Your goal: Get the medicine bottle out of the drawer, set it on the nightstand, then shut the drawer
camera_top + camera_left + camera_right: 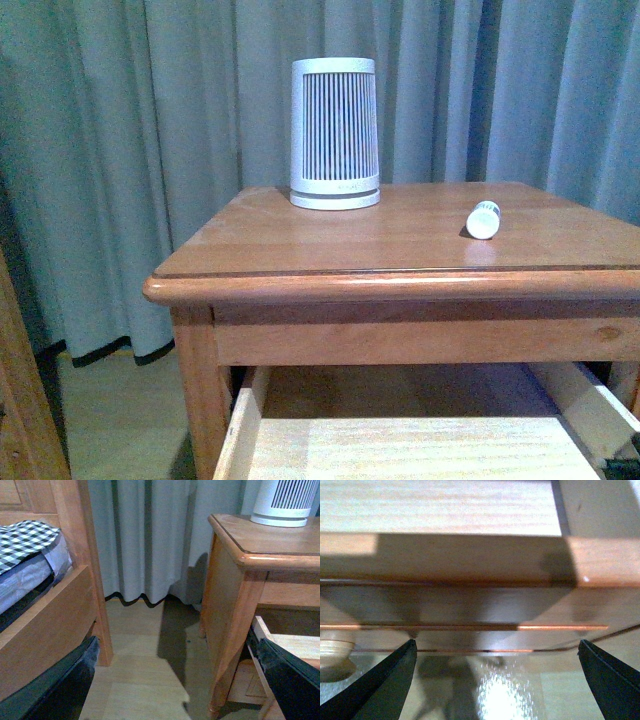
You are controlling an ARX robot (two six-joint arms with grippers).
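Note:
The medicine bottle (483,219), small and white, lies on its side on the nightstand (300,245), toward the top's right side. Below the top, the drawer (400,445) stands pulled out, its pale wood floor showing. In the right wrist view my right gripper (495,680) is open and empty just outside the drawer front (470,560), whose round knob (332,655) sits beside one finger. My left gripper (175,680) is open and empty, low by the nightstand's (235,575) left side, one finger (290,680) close to the drawer's side wall (261,630). Neither arm shows clearly in the front view.
A large white ribbed cylinder (335,133) stands at the back of the nightstand top. Grey curtains (120,150) hang behind. A wooden bed frame (50,615) with checked bedding (25,540) stands left of the nightstand, with a strip of wood floor (145,660) between them.

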